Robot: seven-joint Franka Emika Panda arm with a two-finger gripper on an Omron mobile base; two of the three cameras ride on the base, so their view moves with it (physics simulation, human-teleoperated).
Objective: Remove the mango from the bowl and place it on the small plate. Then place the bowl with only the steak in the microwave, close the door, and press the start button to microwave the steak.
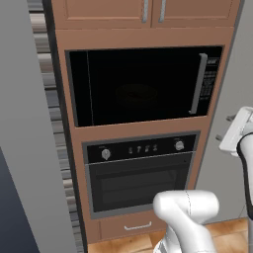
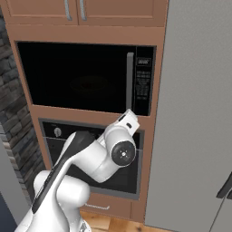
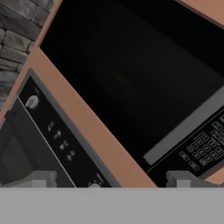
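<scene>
Fingers spread wide, grasping nothing, face the shut door; reaching ahead, they risk bumping its handle or the keypad.

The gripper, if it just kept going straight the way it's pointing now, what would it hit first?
Most likely the closed microwave door. The open gripper faces the dark glass, near the wood strip above the wall oven. Depth is hard to judge.
</scene>
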